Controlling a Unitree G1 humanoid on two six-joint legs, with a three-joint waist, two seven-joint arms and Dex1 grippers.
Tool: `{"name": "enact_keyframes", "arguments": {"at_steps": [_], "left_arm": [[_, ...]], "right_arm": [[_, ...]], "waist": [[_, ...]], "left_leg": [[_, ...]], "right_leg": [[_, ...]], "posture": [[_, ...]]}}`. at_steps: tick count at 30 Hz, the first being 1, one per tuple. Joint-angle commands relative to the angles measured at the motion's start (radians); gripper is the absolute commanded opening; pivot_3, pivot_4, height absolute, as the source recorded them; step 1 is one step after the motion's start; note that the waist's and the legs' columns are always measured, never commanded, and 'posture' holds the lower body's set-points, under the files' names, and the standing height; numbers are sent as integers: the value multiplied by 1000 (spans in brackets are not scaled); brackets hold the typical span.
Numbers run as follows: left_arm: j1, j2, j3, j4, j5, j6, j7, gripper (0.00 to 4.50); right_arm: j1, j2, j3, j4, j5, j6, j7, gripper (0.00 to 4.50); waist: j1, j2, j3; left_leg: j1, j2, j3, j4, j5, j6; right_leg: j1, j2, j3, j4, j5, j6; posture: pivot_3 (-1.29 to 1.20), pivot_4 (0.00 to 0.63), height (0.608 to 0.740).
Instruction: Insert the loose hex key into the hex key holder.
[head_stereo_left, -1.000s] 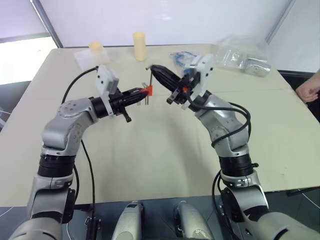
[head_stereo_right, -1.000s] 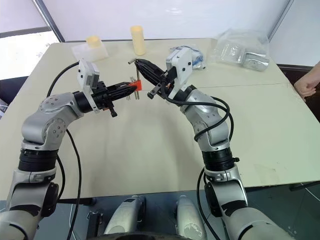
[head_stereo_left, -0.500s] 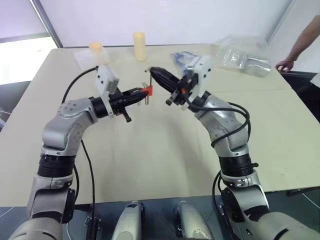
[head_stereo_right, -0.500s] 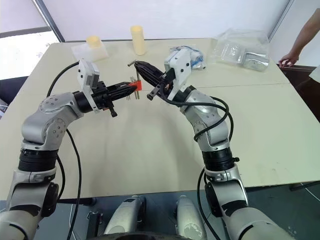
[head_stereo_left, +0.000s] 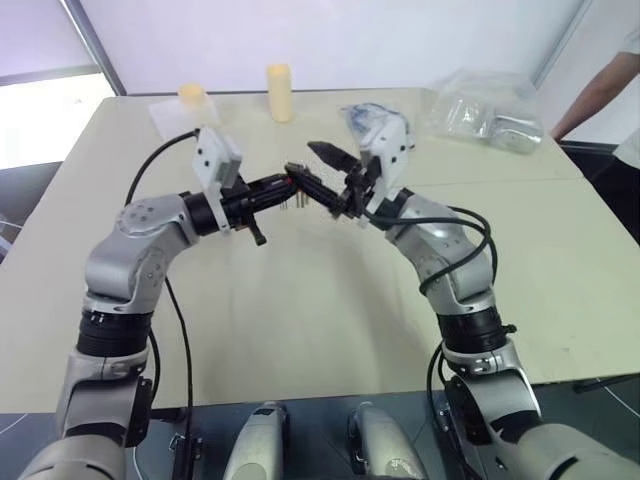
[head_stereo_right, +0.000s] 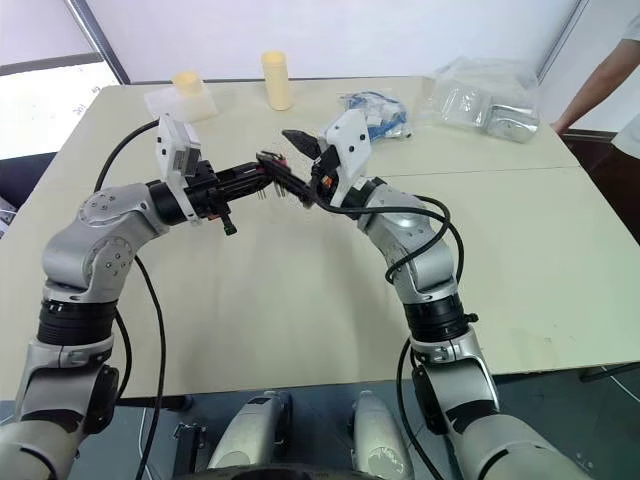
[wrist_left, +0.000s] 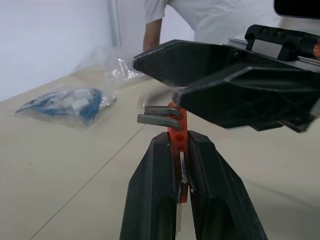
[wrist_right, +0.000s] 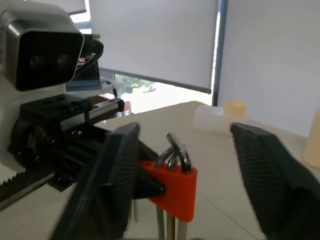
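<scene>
Holder (wrist_right: 172, 192) clamped in my left fingers (wrist_left: 182, 187), held up over the counter's (head_stereo_left: 300, 310) middle, well off its surface.
Left fingers stay clenched on the red block, keeping it steady and presented towards my right fingers (wrist_right: 182, 155), which stand spread either side of it, grasping nothing. Bent key heads (wrist_right: 175, 152) cluster on its top; I judge the loose hex key sits among them, though which one I cannot tell. Yellow cylinder (head_stereo_left: 279, 92) and plastic bags (head_stereo_left: 485, 110) lie along the far edge.

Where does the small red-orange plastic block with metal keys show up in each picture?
Left eye view: red-orange plastic block, a sliver between the two grippers' tips, upper centre.
Right eye view: barely visible where the grippers meet.
Left wrist view: centre, clamped between the left gripper's fingers.
Right wrist view: lower centre.
Shared landmark: yellow cylinder.
</scene>
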Motion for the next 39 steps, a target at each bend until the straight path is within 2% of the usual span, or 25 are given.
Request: {"name": "enact_keyframes", "arguments": {"at_steps": [1,8,13,16,23,28,34,39], "left_arm": [[-19,-6,8,-36,-15,-9,0,0],[6,-6,-19,-34,-22,13,-35,0],[43,-29,-41,-28,-63,86,-46,0],[59,-63,-45,-12,-92,130,-39,0],[57,-242,-50,46,-187,281,57,0],[52,-332,-50,110,-226,375,98,0],[54,-396,-63,214,-225,451,125,0],[71,-391,-100,322,-165,477,135,0]], "right_arm": [[61,-87,-6,-151,67,75,84,3080],[192,-279,-105,-337,222,242,158,3080],[237,-435,-196,-402,292,309,203,3080],[242,-484,-228,-416,308,323,200,3080],[270,-514,-259,-431,291,317,147,3080],[301,-515,-262,-465,300,323,116,3080],[326,-519,-261,-482,293,318,90,3080],[336,-522,-256,-498,292,319,74,3080]], "waist": [[5,0,0],[-1,0,0],[2,0,0],[5,0,0],[6,-1,0],[4,-1,0],[5,-1,0],[5,-1,0]], "left_leg": [[0,0,0,0,0,0],[-1,0,-1,0,0,0],[-1,0,0,0,0,0],[-1,0,0,1,0,0],[-1,0,-1,1,0,0],[-1,-1,-1,1,0,0],[-1,-1,-1,2,0,0],[-1,-1,-1,2,0,0]], "right_leg": [[0,0,0,0,0,0],[0,0,0,-1,0,0],[0,0,0,-1,0,0],[0,0,-1,-1,0,0],[1,0,-1,-1,0,0],[1,0,-1,-1,0,0],[1,1,-1,-1,0,0],[1,1,-1,-1,0,0]], "posture": [[0,150,740],[0,150,740],[0,150,740],[0,150,740],[0,150,740],[0,150,740],[0,150,740],[0,150,740]]}}
